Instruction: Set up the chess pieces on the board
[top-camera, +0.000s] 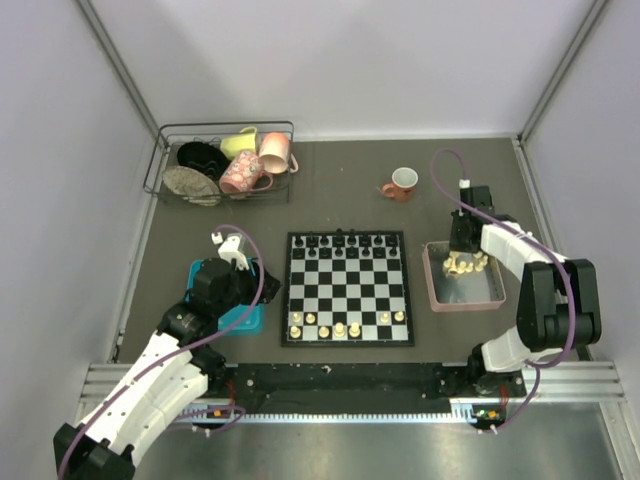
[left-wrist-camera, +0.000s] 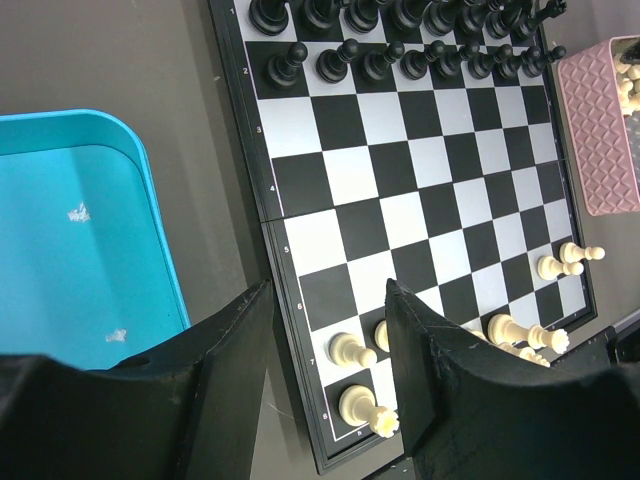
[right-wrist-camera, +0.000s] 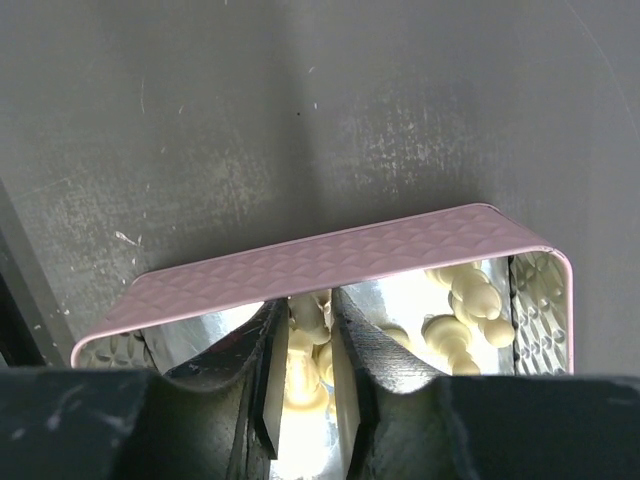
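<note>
Overhead and wrist views of a dark worktop (top-camera: 330, 190) during chess set-up. The board (top-camera: 348, 285) lies flat at the middle of the worktop, close to its near edge. Black pieces (top-camera: 345, 240) fill the board's two far rows. A few cream chess pieces (top-camera: 340, 329) stand on its two near rows, some toward the left corner, some mid-row and two toward the right corner. The rest lie heaped in the pink tray (top-camera: 430, 280), which sits between the board and the worktop's right edge. The right gripper (right-wrist-camera: 307, 300) reaches down into the far part of this tray, its fingers (right-wrist-camera: 262, 370) narrowly apart with one cream piece between them. Whether that piece is already clamped cannot be told. The left gripper (left-wrist-camera: 328, 295) hangs above the gap between the board's left border and the blue tray (left-wrist-camera: 80, 250), which sits toward the worktop's left edge. Its jaws are parted and hold nothing. A wire rack (top-camera: 226, 127) of cups and bowls occupies the far left corner. A red mug (top-camera: 402, 183) stands alone toward the far edge, right of centre.
</note>
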